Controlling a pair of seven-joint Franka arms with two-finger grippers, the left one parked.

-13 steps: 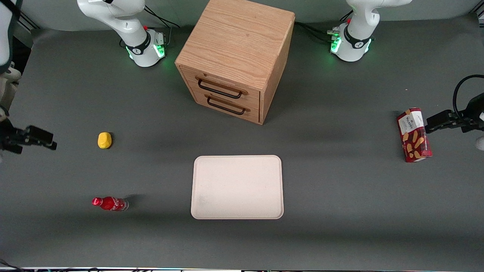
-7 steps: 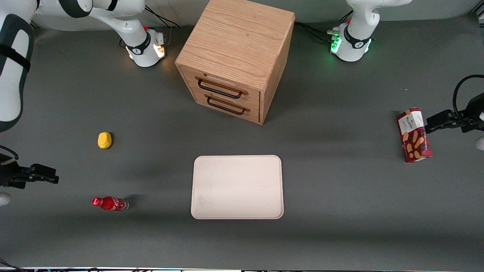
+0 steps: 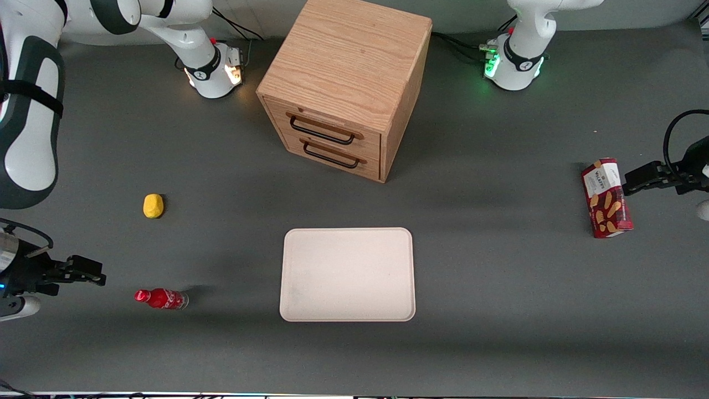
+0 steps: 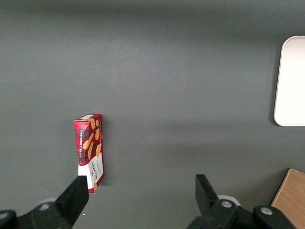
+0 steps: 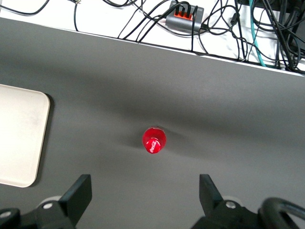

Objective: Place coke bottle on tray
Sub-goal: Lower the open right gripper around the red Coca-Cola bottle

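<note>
The coke bottle (image 3: 160,298), small and red with a red cap, stands upright on the grey table toward the working arm's end, apart from the tray. In the right wrist view I see the coke bottle (image 5: 154,140) from above, cap up. The cream-white tray (image 3: 347,274) lies flat and bare in front of the drawer cabinet, nearer the front camera; a corner of the tray (image 5: 19,138) shows in the right wrist view. My right gripper (image 3: 91,271) hovers above the table beside the bottle, open and empty. Its open gripper (image 5: 144,193) holds nothing, the bottle clear of its fingertips.
A wooden drawer cabinet (image 3: 346,83) stands mid-table, farther from the front camera than the tray. A yellow lemon (image 3: 153,205) lies farther from the camera than the bottle. A red snack box (image 3: 606,198) lies toward the parked arm's end. Cables and a power strip (image 5: 186,12) lie off the table edge.
My right gripper has moved nearer the front camera and closer to the coke bottle. The bottle, tray and other things have not moved.
</note>
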